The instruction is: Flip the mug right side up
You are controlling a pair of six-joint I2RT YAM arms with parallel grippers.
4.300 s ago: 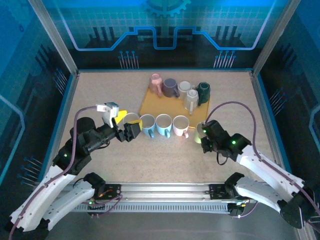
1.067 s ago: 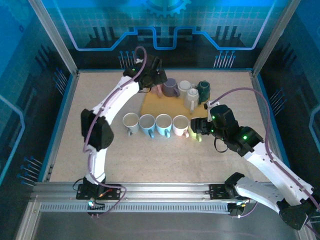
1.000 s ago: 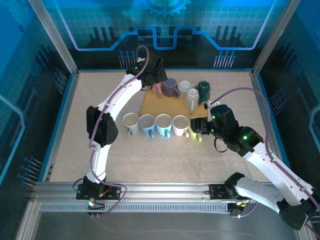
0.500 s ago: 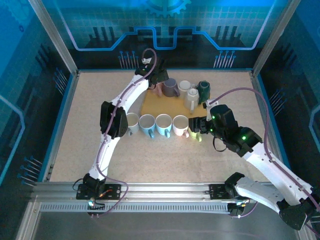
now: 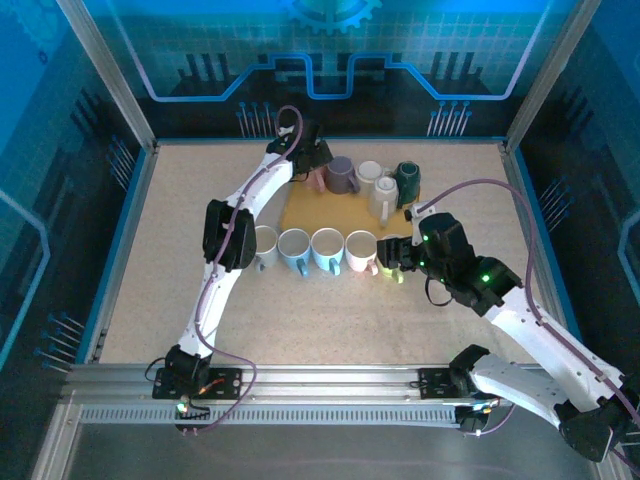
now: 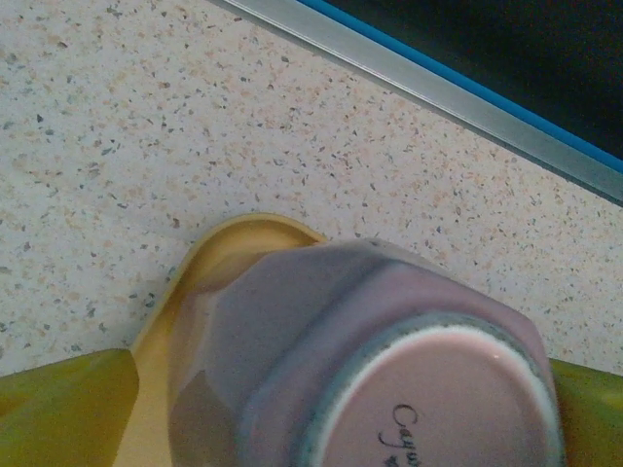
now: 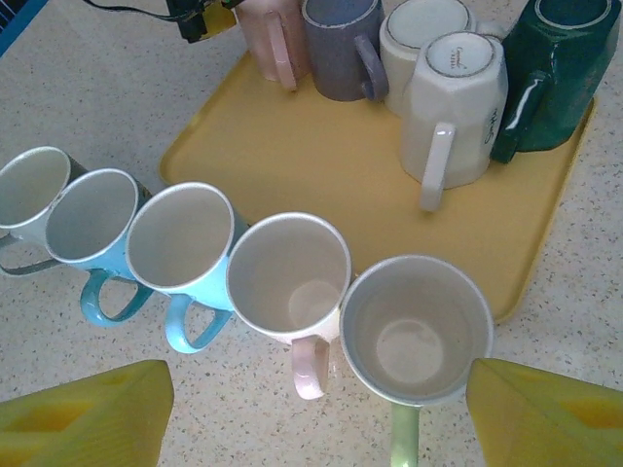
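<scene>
A pink mug (image 6: 292, 331) stands upside down at the back left corner of the yellow tray (image 6: 165, 321). My left gripper (image 6: 341, 362) is open just above it, one yellow finger (image 6: 68, 409) on each side, the left one clear of the wall. In the top view that left gripper (image 5: 311, 160) hides most of the pink mug (image 5: 316, 180). My right gripper (image 7: 311, 418) is open and holds nothing, well above an upright green mug (image 7: 414, 331) beside the tray's front edge. The right gripper (image 5: 395, 255) is at that spot in the top view.
Several more mugs stand upside down along the tray's (image 7: 292, 146) back: grey-purple (image 7: 341, 44), cream (image 7: 453, 107), dark green (image 7: 555, 78). Several upright mugs form a row in front, from white (image 5: 262, 243) to pink-handled (image 7: 287, 277). A metal rail (image 6: 389, 68) runs close behind the tray.
The left arm has swung from the near left to the tray's back and settled its gripper around the pink mug. Over the last second the right gripper has barely shifted.
</scene>
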